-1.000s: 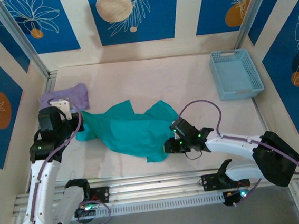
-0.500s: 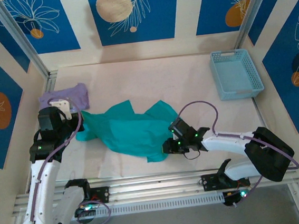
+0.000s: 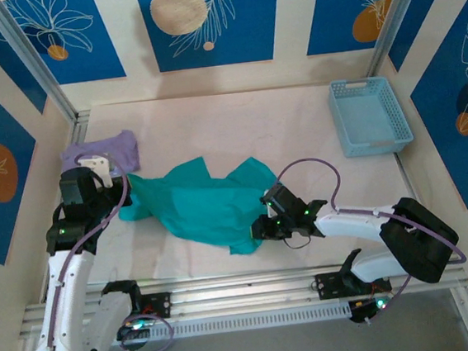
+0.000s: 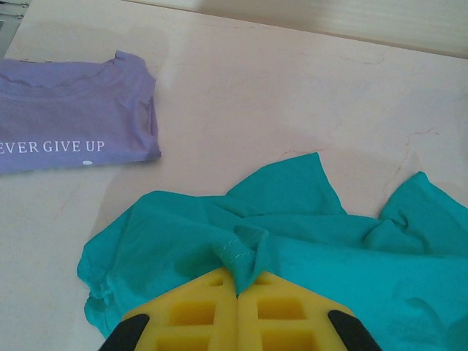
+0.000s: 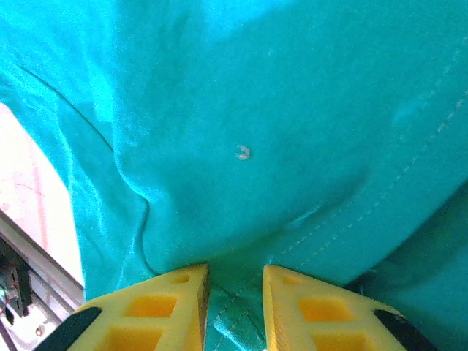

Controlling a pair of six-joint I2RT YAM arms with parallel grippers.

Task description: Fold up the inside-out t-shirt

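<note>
At the left pincer [image 4: 238,281]: yellow fingers pressed together with no gap, a small ridge of stitched teal cloth pinched at the tips, so this one holds the t-shirt [image 4: 307,234] by an edge at its left end. At the right pincer [image 5: 235,281]: fingers stand narrowly apart, a stitched hem of the same cloth lies in the gap; cannot tell whether the pads bite it or merely straddle it. Between the two pincers the t-shirt slopes up off the table [image 3: 237,125] to the raised left pincer as a rumpled diagonal band, running from the left side toward the near right, in the near half of the surface. Cloth is creased and bunched, with a raised flap on the far side and loose lobes at the left end; no straight edge, no flat panel, no sleeve laid out. Just to the far left sits a purple shirt [image 4: 66,124], folded flat, apart from the teal cloth. A blue basket [image 3: 360,85] stands at the far right, well apart from both. Judgement on progress: early stage. No fold is made yet. Two ends appear to be taken up, which suits spreading the garment flat. Left to do, as I read it: pull it out smooth, then make every fold.
</note>
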